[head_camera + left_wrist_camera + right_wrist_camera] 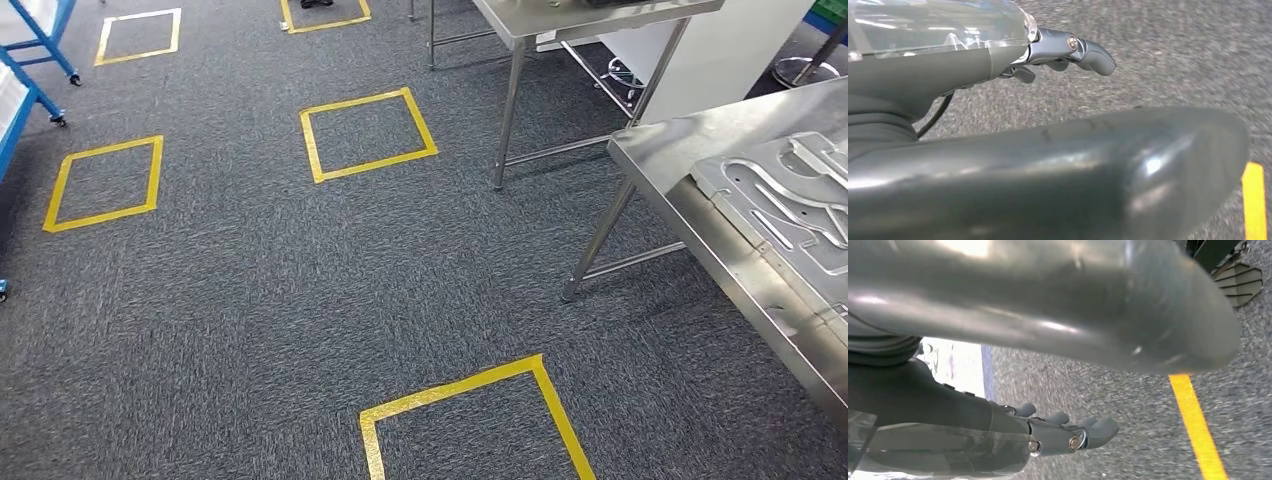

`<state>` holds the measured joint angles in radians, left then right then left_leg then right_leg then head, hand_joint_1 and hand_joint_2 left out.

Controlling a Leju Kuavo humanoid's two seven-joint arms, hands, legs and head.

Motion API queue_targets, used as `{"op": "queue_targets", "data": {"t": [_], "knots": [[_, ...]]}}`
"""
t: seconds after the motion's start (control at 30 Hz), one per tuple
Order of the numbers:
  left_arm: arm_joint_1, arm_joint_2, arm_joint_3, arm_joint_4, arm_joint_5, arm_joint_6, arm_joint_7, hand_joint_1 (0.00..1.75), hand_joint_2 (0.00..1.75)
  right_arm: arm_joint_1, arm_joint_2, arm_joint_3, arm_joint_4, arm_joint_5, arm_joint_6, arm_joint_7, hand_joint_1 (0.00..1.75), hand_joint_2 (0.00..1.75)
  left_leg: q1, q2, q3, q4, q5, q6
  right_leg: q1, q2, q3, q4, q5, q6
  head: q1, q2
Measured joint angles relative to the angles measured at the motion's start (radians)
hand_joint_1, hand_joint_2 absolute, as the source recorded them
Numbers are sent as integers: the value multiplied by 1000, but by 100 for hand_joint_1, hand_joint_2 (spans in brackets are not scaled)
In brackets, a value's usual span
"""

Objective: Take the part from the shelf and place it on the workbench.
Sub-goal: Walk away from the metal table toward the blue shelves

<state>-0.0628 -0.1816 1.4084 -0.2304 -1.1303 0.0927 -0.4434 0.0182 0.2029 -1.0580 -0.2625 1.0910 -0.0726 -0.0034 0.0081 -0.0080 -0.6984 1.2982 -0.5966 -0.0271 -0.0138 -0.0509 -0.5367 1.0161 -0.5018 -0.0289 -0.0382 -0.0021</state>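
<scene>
The steel workbench (668,150) stands at the right of the head view, and a grey metal plate with cut-out shapes (790,200) lies on it. A blue shelf frame on castors (22,95) shows at the far left edge; what it carries is out of sight. My left hand (948,70) hangs over the carpet with its fingers (1083,50) stretched out and nothing in it. My right hand (948,415) hangs the same way, fingers (1073,437) extended and apart from the thumb, holding nothing.
A second steel table (520,25) with thin legs stands behind the workbench, beside a white panel (730,50). Several yellow tape squares (368,133) mark the grey carpet between shelf and workbench. Yellow tape (1198,425) runs on the floor under the right hand.
</scene>
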Motion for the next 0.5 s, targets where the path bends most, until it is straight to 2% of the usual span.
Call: {"op": "queue_targets", "data": {"t": [0.03,0.07,0.1,0.13,0.17,0.2,0.27,0.33,0.4,0.43,0.47,0.5], "knots": [[1,0,0,0,0,0,0,0,0,-1,0,0,0,2,0,0,0,0,1,4,17,-33,25,1,1,-12,2,0,-2,1,0,0],[2,0,0,0,0,0,0,0,0,-1,0,0,0,5,0,0,0,0,0,16,54,-101,60,4,1,-24,5,1,-4,3,0,0],[2,0,0,0,0,0,0,0,0,-2,0,-1,0,7,0,0,0,0,-3,38,93,-177,88,10,2,-34,9,1,-7,6,0,0],[1,0,0,-1,1,0,0,0,0,-2,0,-2,0,8,1,0,0,0,-6,58,125,-239,109,16,3,-44,13,1,-10,10,0,0],[0,0,0,-1,1,0,1,0,0,-2,0,-3,0,9,2,0,0,0,-10,72,144,-277,119,22,4,-52,16,1,-12,15,1,0],[0,0,0,-1,1,0,1,0,0,-3,0,-4,0,10,2,0,0,0,-14,77,148,-290,119,26,4,-61,19,0,-13,21,2,0],[2,0,0,-2,1,0,1,0,0,-8,0,-5,0,10,2,1,0,0,-13,56,149,-298,126,34,1,-69,26,-2,-16,34,2,0],[4,0,0,-3,1,0,2,0,0,-9,0,-6,0,13,2,2,0,0,-7,35,157,-313,137,45,-2,-28,18,27,-41,43,4,0],[2,0,0,-4,1,-1,2,0,0,-6,0,-9,0,17,2,3,0,0,-5,14,158,-319,143,53,-2,29,-32,133,-103,45,6,0],[1,0,0,-4,1,-1,2,0,0,-5,0,-10,0,19,2,3,0,0,-7,1,156,-319,144,55,-2,41,-67,200,-133,45,7,0],[1,0,0,-5,1,-2,2,0,0,-5,0,-12,0,22,2,3,0,0,-7,-12,155,-318,144,55,-2,46,-96,253,-148,45,7,0],[2,0,0,-5,1,-2,2,0,0,-4,0,-15,0,24,2,3,0,0,-8,-26,155,-316,143,54,-3,48,-109,272,-141,45,7,0]]}}
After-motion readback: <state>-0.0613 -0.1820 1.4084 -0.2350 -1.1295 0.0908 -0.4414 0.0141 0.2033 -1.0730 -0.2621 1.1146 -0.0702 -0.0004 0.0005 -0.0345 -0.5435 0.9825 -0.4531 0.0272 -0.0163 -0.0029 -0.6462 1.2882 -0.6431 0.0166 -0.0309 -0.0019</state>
